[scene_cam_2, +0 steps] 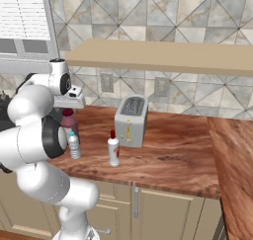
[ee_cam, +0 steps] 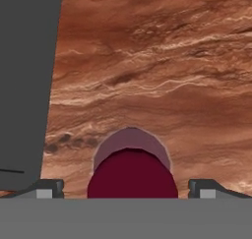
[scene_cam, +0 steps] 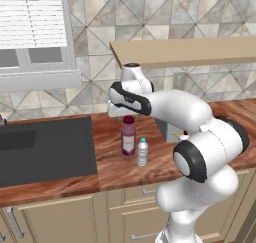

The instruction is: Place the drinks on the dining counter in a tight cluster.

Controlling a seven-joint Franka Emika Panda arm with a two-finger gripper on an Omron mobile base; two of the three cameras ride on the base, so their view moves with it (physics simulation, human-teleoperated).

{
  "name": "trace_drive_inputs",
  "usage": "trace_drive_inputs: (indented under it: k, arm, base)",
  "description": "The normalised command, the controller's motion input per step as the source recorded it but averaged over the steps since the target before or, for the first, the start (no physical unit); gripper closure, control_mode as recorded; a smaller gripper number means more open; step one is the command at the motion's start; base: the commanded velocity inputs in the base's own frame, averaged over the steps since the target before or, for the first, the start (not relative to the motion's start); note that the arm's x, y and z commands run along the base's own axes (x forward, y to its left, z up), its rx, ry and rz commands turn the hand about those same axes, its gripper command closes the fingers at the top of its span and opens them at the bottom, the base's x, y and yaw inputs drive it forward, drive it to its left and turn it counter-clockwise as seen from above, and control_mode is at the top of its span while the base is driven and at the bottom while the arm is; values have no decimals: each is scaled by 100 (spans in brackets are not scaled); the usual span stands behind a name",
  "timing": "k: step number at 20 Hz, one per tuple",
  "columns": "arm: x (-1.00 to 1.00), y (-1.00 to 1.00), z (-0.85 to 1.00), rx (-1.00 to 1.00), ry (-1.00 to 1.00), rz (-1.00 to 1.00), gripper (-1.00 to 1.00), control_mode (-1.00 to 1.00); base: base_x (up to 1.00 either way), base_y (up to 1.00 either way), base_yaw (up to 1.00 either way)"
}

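Note:
The wide dark-purple bottle [scene_cam: 128, 138] [scene_cam_2: 68, 123] with its maroon cap [ee_cam: 132, 174] stands upright on the reddish-brown wood countertop [scene_cam: 115, 172], right of the sink. My gripper [ee_cam: 127, 190] [scene_cam_2: 69, 105] hangs open just above that cap, one fingertip [ee_cam: 49, 189] on each side, touching nothing. The small clear bottle with a blue cap [scene_cam: 142, 152] [scene_cam_2: 74, 145] stands close beside the purple one. The slim white bottle with a red cap [scene_cam_2: 113, 151] stands farther right, before the toaster, mostly hidden by my arm in the left base view. At the right the wood turns a corner into what looks like the dining counter [scene_cam_2: 236, 155].
A dark sink basin [scene_cam: 45, 149] lies left of the bottles. A silver toaster [scene_cam_2: 131, 120] stands against the tiled wall. A pale wall shelf [scene_cam_2: 163, 56] runs above the counter. A window with blinds [scene_cam: 32, 27] is at the upper left.

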Motion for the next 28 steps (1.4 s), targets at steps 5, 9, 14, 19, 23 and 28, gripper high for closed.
trace_drive_inputs:
  k: [5,9,14,19,23,28]
  arm:
    - [8,3,-7,0,0,0,-100,-100]
    - [2,0,-11,0,0,0,-100,-100]
    - [0,0,-9,0,0,0,-100,-100]
    - [0,-2,-14,0,0,0,-100,-100]
    - [0,0,-10,0,0,0,-100,-100]
    - [0,0,-3,0,0,0,-100,-100]
  base:
    - [0,0,0]
    - [0,0,0]
    - [0,0,0]
    - [0,0,0]
    - [0,0,0]
    - [0,0,0]
